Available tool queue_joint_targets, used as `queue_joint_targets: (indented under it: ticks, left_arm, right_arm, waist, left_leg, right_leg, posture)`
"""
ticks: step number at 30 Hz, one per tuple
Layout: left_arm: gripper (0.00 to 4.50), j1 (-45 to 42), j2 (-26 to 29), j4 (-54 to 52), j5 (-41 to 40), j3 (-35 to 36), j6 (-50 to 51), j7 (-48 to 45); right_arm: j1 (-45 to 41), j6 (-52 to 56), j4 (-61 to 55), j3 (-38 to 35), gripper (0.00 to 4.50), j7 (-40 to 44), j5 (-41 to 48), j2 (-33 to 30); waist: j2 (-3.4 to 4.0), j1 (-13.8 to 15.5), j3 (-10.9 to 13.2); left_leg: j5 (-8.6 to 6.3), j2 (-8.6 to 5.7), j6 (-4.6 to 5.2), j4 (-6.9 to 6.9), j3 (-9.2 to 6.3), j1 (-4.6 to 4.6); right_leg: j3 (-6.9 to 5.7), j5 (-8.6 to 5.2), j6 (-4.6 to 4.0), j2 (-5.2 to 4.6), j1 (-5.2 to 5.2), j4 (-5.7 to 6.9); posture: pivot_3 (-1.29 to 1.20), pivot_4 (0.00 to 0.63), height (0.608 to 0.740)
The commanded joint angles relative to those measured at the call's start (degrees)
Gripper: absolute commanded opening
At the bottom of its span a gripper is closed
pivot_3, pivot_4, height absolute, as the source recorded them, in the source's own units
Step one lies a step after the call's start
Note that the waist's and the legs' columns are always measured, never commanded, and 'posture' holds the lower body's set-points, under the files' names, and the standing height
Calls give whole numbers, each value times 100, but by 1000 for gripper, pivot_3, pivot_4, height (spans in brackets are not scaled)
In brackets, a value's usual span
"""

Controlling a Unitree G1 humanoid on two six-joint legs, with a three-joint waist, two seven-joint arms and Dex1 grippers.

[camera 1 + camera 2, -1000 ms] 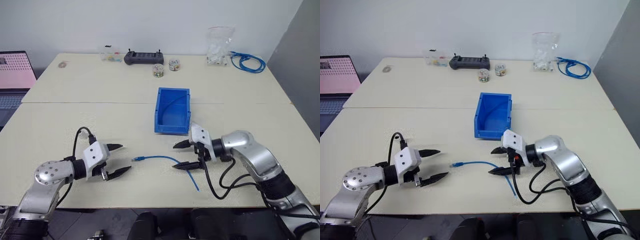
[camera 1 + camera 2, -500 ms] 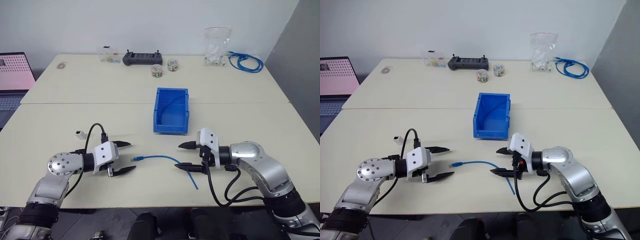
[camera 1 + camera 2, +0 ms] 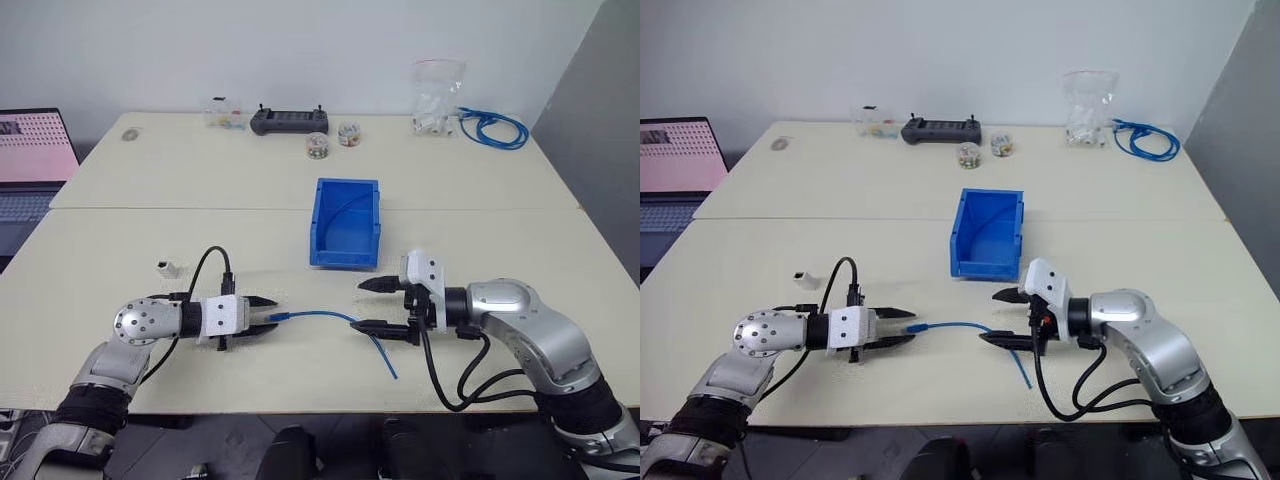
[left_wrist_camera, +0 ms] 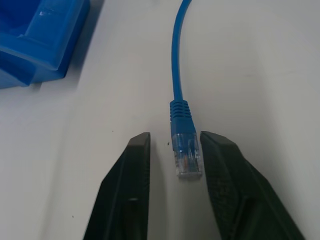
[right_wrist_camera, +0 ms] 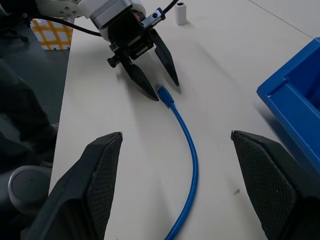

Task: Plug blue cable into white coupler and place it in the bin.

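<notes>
Two left hand [image 4: 172, 165] fingers straddle blue cable [image 4: 176, 65] plug, low.

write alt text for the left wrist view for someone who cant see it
The left gripper has its two black fingers on either side of the clear plug of the blue cable, with a gap on the left side only. The cable runs away across the pale table; a corner of the blue bin sits beside it.
</notes>
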Motion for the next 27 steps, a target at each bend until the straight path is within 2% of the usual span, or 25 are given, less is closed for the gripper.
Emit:
queue_joint_targets:
  ticks: [1, 3, 4, 8, 13, 17, 20, 27]
  left_arm:
    - [795, 18, 131, 616, 516, -269, 14, -54]
    - [327, -30, 145, 711, 545, -329, -8, -97]
    - [234, -54, 143, 754, 526, -353, -3, -134]
    - [234, -125, 126, 671, 315, -394, 373, -352]
    - [234, -94, 170, -547, -730, -264, 2327, -946]
    - [234, -265, 172, -1592, -1587, -88, 4105, -1141]
    - [234, -565, 43, -2150, -2256, 79, 5333, -1057]
    - [234, -1245, -315, -2842, -3781, 617, 7540, -541]
  right_arm:
    - [24, -201, -294, -132, 3698, 30, 120, -87]
    - [66, -274, -324, -156, 3698, 20, 133, -110]
    - [96, -289, -351, -183, 3698, 18, 158, -123]
    - [225, -440, -455, -261, 3698, -27, 131, -192]
    - [520, -379, -845, -519, 3698, 77, 380, -498]
    - [617, 465, -1198, -888, 3698, 65, 1318, -716]
    - [702, 990, -1374, -1172, 3698, -148, 2030, -672]
    - [921, 1491, -1596, -1409, 3698, -869, 2831, -424]
  waist:
    - [5, 0, -3]
    - [14, -4, -11]
    - [18, -6, -14]
    - [32, -7, -28]
    - [32, -15, -29]
    - [10, -28, -14]
    - [-16, -18, 2]
    - [-26, -14, 8]
  left_leg:
    - [0, 0, 0, 0, 0, 2]
    - [0, 1, 0, -2, 2, 9]
    - [0, 1, 0, -3, 3, 14]
    - [0, 1, 0, -7, 6, 28]
    - [0, 2, 0, -7, 8, 28]
    - [-1, 3, 0, -8, 4, 5]
    - [-1, 6, 0, 0, -15, -23]
    - [-1, 2, 0, 3, -21, -34]
  right_leg:
    - [1, 0, 1, 0, 1, 0]
    - [2, -1, 1, 0, 5, 1]
    - [2, -1, 1, 1, 9, 1]
    - [5, -1, 2, 1, 20, 1]
    - [6, -2, 2, 3, 21, 1]
    - [4, -2, 3, 4, 3, -1]
    - [-6, -2, 2, 8, -13, 0]
    - [-10, -3, 4, 6, -14, -10]
  posture:
    - [0, 150, 740]
    - [0, 150, 740]
    - [0, 150, 740]
    - [0, 150, 740]
    - [0, 150, 740]
    - [0, 150, 740]
    - [0, 150, 740]
    - [0, 150, 740]
